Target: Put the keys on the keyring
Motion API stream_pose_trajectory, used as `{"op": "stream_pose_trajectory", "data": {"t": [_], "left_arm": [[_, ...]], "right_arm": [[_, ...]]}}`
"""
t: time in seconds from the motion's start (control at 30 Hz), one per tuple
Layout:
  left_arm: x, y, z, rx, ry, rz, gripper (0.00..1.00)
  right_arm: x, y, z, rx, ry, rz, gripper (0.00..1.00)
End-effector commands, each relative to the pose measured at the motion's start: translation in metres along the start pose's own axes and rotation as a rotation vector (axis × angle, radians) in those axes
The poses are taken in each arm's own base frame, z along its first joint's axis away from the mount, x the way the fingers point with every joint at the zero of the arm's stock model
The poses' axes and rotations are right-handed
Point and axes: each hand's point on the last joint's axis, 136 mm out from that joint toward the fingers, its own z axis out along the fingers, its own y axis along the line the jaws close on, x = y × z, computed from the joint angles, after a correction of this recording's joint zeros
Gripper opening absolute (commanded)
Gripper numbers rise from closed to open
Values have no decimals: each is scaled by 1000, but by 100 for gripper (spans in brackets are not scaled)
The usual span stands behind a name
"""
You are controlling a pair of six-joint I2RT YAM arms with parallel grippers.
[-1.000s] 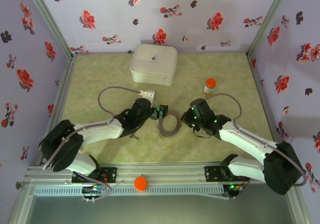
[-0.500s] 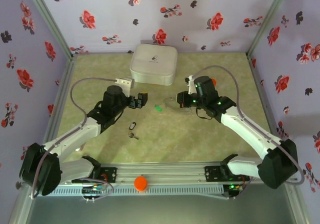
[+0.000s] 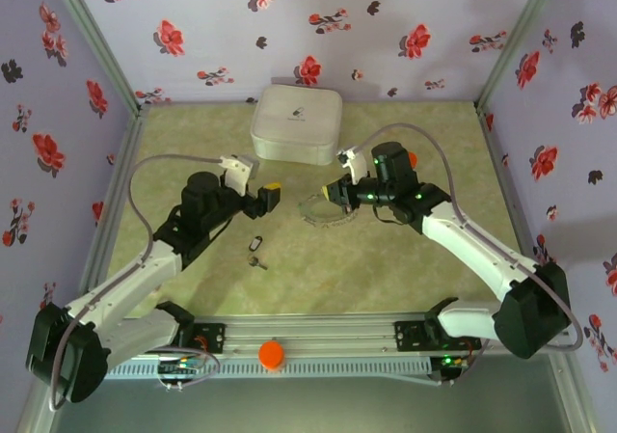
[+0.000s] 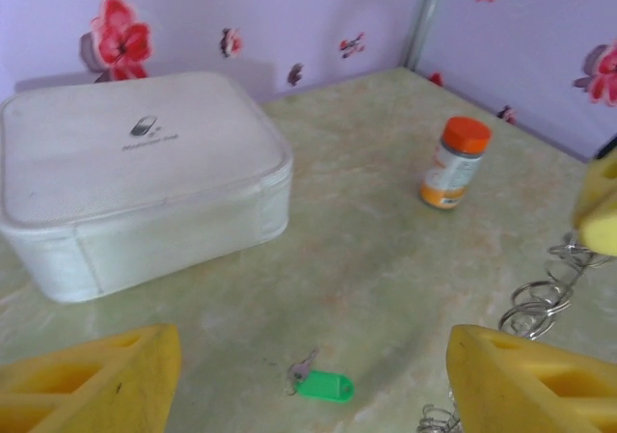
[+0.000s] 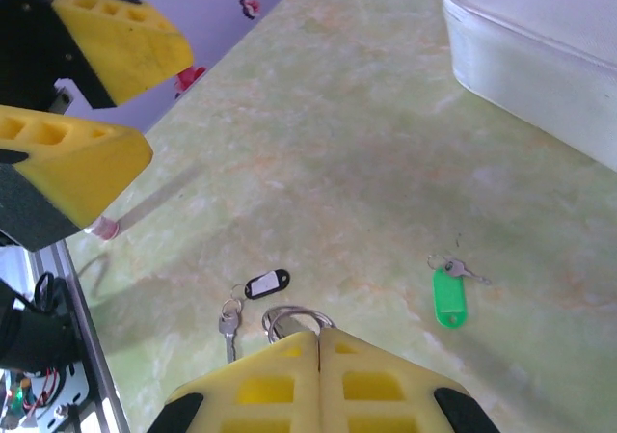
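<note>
My right gripper (image 5: 319, 335) is shut on a wire loop of the keyring (image 5: 294, 315), whose large ring (image 3: 328, 213) hangs below it above mid-table. Two keys lie on the table. The green-tabbed key (image 4: 326, 385) sits between and beyond my left fingertips, and also to the left of the right gripper (image 5: 448, 300). The black-tagged key (image 5: 267, 284), with its metal blade (image 5: 228, 325), lies just ahead of the right gripper's fingers. My left gripper (image 4: 313, 351) hovers open and holds nothing; its yellow fingers (image 5: 92, 158) show at the upper left of the right wrist view. The keyring's small loops (image 4: 540, 303) dangle at its right.
A white rounded-square case (image 3: 296, 124) stands at the back centre. An orange-capped bottle (image 4: 453, 163) stands right of it, near the right wall. Flowered walls close in the table on three sides. An orange knob (image 3: 271, 355) sits on the front rail.
The keyring lay on the table between both grippers; the right gripper has lifted it up and back. The left gripper has pulled away to the left, and its jaws have narrowed slightly.
</note>
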Motion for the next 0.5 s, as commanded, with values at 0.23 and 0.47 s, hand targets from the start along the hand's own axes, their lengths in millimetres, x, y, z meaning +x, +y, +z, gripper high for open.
{"op": "stream_pose_trajectory", "data": {"t": [0.23, 0.47], "left_arm": [[-11, -36, -13, 200, -247, 190, 79], [-14, -57, -20, 328, -281, 180, 87]], "right_arm": [[3, 39, -14, -177, 13, -240, 0], [11, 55, -17, -252, -6, -393, 0]]}}
